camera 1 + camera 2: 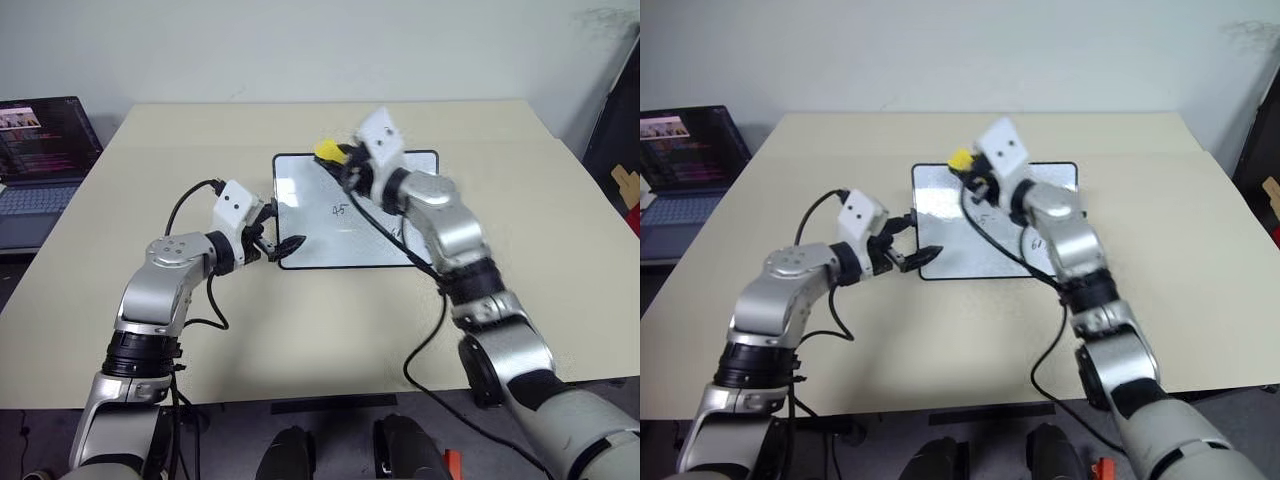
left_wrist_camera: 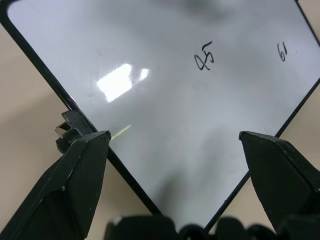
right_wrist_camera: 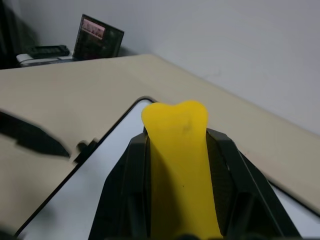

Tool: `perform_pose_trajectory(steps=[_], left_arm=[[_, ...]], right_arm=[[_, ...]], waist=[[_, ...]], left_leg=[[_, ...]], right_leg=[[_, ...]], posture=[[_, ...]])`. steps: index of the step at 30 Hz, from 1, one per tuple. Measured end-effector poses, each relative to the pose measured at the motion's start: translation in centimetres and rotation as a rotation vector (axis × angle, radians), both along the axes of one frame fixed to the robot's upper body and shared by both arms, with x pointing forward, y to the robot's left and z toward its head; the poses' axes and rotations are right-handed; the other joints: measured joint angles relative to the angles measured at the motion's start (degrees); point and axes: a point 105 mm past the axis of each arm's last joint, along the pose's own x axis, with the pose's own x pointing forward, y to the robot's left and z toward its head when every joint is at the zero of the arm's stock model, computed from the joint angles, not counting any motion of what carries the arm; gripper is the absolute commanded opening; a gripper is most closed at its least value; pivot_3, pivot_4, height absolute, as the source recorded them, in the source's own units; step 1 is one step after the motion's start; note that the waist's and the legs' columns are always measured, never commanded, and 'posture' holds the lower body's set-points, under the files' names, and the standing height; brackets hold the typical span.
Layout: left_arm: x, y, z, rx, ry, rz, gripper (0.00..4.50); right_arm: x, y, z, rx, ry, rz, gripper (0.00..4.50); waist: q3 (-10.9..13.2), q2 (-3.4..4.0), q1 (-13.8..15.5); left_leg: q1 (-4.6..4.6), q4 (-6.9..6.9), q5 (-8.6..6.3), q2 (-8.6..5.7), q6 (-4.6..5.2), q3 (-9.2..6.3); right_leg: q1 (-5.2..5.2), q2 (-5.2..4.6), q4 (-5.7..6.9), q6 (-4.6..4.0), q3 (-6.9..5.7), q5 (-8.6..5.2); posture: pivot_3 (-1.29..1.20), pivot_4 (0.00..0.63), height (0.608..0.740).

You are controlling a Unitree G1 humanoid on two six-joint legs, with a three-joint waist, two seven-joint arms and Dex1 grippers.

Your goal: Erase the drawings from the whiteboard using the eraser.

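Beige laminate covers the surface [image 1: 300, 330] I am working over, and it carries everything, so I start there. At its middle, toward twelve o'clock from the robot, lies the whiteboard [image 1: 310, 215], flat and square to me, which suits a wiping pass. A laptop [image 1: 40, 160] sits off at ten o'clock, well apart and out of the way. My left gripper [image 1: 275, 243] rests at the board's nine-o'clock edge near its lower corner, jaws spread and released, one finger reaching over the frame by a small side knob [image 2: 67, 131]; I judge it is there to brace the board against sliding while the other arm scrubs. My right gripper [image 1: 975, 172] hovers over the board's twelve-o'clock edge, jaws clenched on the eraser [image 3: 180, 165], whose yellow body stands out between the fingers; I read this as the lift between strokes. Of the drawings, "45" [image 2: 204, 56] sits near the board's middle and "61" [image 2: 283, 51] toward its three-o'clock side, both untouched, so I reckon the wiping has work left. The upper left area looks clean.
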Motion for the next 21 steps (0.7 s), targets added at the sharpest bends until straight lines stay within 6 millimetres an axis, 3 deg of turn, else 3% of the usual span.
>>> perform_pose_trajectory(steps=[3, 9, 11, 16, 21], left_arm=[[-0.6, 0.3, -0.9, -0.005, 0.028, 0.005, 4.50], [-1.2, -0.1, -1.7, 0.022, 0.050, -0.019, 4.50], [-1.3, 0.0, -2.0, 0.025, 0.061, -0.015, 4.50], [-1.3, 0.1, -2.4, 0.024, 0.083, -0.005, 4.50], [-1.4, -0.2, -2.6, 0.027, 0.089, -0.016, 4.50]], right_arm=[[-2.4, -3.7, -2.4, -0.043, 0.089, -0.037, 1.16], [-6.3, -5.8, -3.8, -0.090, 0.157, -0.047, 1.16], [-7.8, -6.3, -5.1, -0.169, 0.171, -0.038, 1.16], [-9.6, -6.0, -8.6, -0.392, 0.150, 0.004, 1.16], [-8.4, -3.9, -8.4, -0.398, 0.007, -0.025, 1.16]], waist=[[0.0, 0.00, 0.5], [0.0, 0.00, 0.6], [0.0, -0.02, 0.8], [0.0, -0.05, 0.6], [0.0, -0.07, 0.6]], left_leg=[[-0.01, -0.10, -0.01, 0.01, 0.01, 0.08], [0.06, -0.10, -0.02, 0.02, 0.04, 0.09], [0.08, -0.08, -0.02, 0.01, 0.04, 0.07], [0.13, -0.07, -0.01, 0.01, 0.04, 0.10], [0.15, -0.04, 0.01, 0.02, 0.01, 0.11]], right_leg=[[-0.04, 0.01, -0.09, 0.01, 0.00, 0.00], [0.04, 0.03, -0.09, 0.01, -0.01, -0.01], [0.12, 0.03, -0.13, 0.02, -0.06, -0.01], [0.13, 0.05, -0.08, 0.03, -0.05, -0.02], [0.14, 0.07, -0.06, 0.03, -0.03, -0.01]], posture=[[0.00, 0.150, 0.740], [0.00, 0.150, 0.740], [0.00, 0.150, 0.740], [0.00, 0.150, 0.740], [0.00, 0.150, 0.740]])
